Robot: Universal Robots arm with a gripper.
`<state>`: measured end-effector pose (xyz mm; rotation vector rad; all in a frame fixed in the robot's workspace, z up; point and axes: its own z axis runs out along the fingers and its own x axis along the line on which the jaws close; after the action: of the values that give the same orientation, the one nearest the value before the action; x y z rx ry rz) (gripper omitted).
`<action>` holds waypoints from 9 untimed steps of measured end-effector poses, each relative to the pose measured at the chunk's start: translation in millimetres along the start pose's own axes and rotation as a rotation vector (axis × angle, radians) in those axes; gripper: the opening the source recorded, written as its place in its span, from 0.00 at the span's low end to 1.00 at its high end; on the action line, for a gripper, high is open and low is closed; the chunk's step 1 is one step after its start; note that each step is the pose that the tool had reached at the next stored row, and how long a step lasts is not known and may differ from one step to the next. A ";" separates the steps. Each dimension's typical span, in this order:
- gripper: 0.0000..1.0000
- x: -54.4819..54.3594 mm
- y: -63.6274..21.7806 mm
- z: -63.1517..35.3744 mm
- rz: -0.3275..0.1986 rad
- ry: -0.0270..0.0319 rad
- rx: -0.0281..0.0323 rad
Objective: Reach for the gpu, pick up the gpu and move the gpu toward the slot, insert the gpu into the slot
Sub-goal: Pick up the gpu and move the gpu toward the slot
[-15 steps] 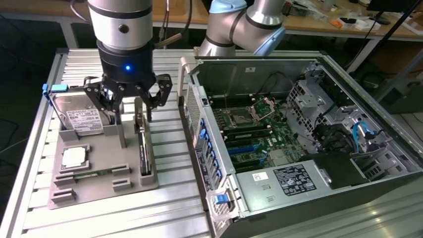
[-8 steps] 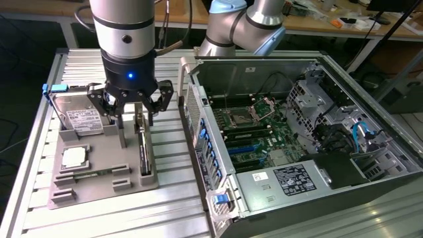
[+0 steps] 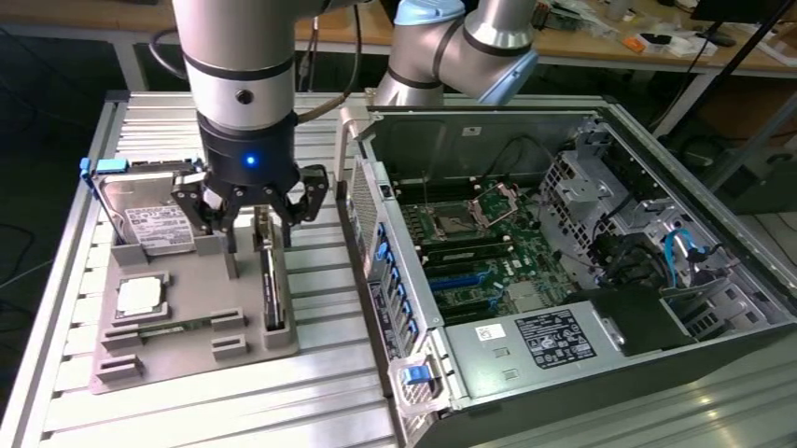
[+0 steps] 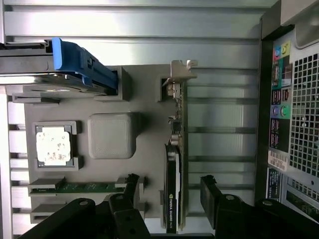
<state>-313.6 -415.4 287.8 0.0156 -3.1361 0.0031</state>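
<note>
Table [image 3: 187,415] slatted aluminium, benches [image 3: 648,47] behind; tray [image 3: 205,299] holds gpu [image 3: 272,280]; claw [image 3: 256,235] spread wide astride it.

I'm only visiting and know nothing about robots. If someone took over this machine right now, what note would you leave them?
Hand: open, holding nothing, just above the gpu, with a finger to each side of it.
Gpu: standing on edge in the grey holder, not gripped.
Slot: the blue strip on the motherboard, empty.
Done: the reach, nearly.
Left: grip, carry, insert.
</note>
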 end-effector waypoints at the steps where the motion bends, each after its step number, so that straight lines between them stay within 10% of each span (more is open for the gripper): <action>1: 0.61 -0.1 -0.2 1.7 0.003 -0.0001 0.0000; 9: 0.61 -0.2 -1.1 16.0 0.042 -0.0025 -0.0001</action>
<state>-313.5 -416.6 271.8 -0.0509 -3.1383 0.0031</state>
